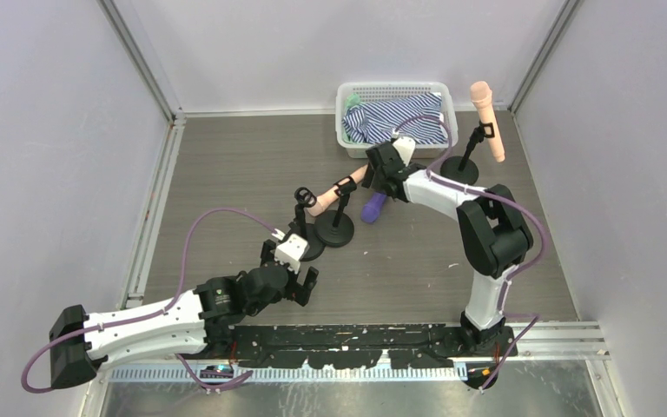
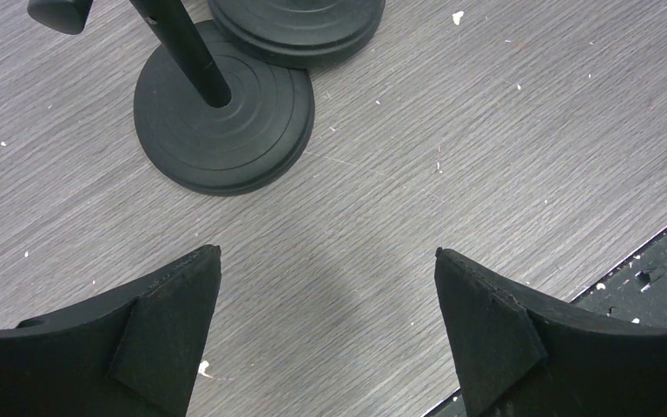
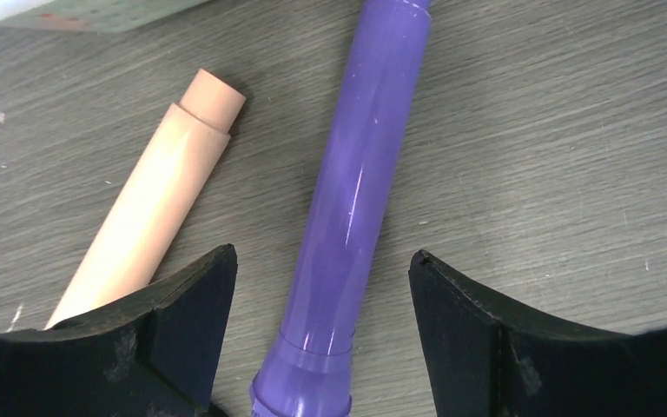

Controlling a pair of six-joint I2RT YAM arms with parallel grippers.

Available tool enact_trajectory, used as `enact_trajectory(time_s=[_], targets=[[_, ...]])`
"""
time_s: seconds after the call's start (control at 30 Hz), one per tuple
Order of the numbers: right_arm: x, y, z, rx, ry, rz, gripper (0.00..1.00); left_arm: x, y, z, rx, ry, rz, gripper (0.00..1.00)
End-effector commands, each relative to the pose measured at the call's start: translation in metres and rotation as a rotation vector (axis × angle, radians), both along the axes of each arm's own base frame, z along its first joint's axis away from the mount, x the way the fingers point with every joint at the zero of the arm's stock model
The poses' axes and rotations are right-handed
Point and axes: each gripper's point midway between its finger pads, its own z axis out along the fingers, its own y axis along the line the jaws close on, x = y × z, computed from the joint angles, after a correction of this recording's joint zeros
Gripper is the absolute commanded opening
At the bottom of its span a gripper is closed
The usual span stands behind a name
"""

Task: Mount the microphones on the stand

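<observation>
A purple microphone [image 1: 373,207] lies flat on the table. In the right wrist view its handle [image 3: 347,191] runs between the fingers of my right gripper [image 3: 321,261], which stands open with a gap on each side. My right gripper [image 1: 377,184] hovers just over it. One peach microphone [image 1: 332,196] sits tilted in the clip of a middle stand [image 1: 337,231]; its handle end [image 3: 152,204] shows left of the purple one. Another peach microphone [image 1: 487,117] is clipped upright in the back right stand [image 1: 462,165]. A third stand [image 1: 306,245] has a bare clip. My left gripper [image 1: 288,271] is open just beside it and holds nothing.
A white basket [image 1: 347,139] with striped cloth stands at the back, just behind my right gripper. Two round stand bases [image 2: 224,130] [image 2: 295,26] sit close together ahead of my left gripper [image 2: 328,252]. A black rail [image 1: 356,334] runs along the near edge.
</observation>
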Motion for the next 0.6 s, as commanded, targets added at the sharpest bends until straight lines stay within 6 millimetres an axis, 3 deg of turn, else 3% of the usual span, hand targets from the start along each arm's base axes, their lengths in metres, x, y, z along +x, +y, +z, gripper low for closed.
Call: enact_trajectory(time_s=[0.0, 0.37, 0.57], targets=[[0.003, 0.004, 0.001, -0.05, 0.044, 0.035, 0.77, 0.002, -0.005, 0.007, -0.029, -0.015, -0.001, 0.95], [-0.013, 0.013, -0.04, -0.053, 0.181, 0.113, 0.68, 0.002, -0.005, 0.007, -0.025, -0.014, -0.001, 0.95], [-0.025, 0.011, -0.05, -0.061, 0.217, 0.145, 0.49, 0.002, -0.005, 0.007, -0.024, -0.015, 0.001, 0.95]])
